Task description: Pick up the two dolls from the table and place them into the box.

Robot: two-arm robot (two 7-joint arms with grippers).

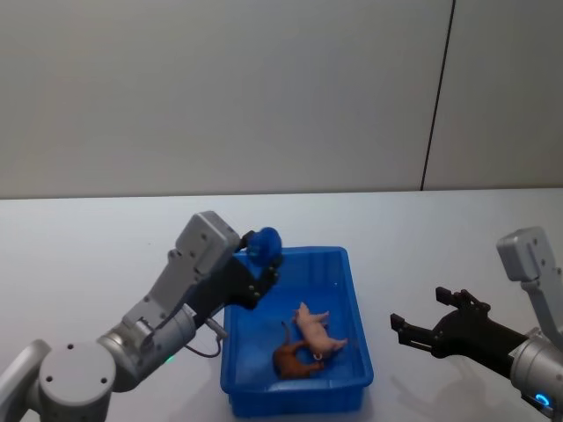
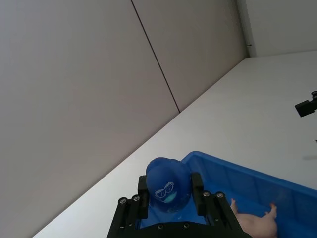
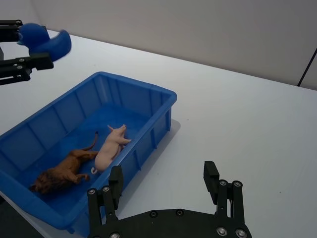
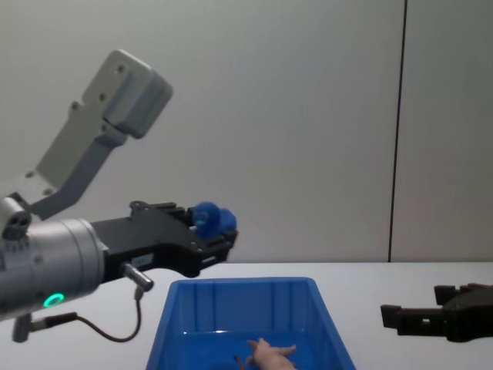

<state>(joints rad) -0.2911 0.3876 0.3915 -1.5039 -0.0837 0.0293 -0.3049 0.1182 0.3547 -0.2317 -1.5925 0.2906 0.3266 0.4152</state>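
The blue box sits on the white table in front of me. Inside it lie a pale pink pig and a brown animal, side by side. My left gripper is partly open around a round blue plush, holding it in the air above the box's far left corner. In the left wrist view the blue plush sits between the fingers. My right gripper hovers open over the table to the right of the box, holding nothing.
A grey wall with a dark vertical seam stands behind the table. Bare tabletop lies to the right of the box and behind it.
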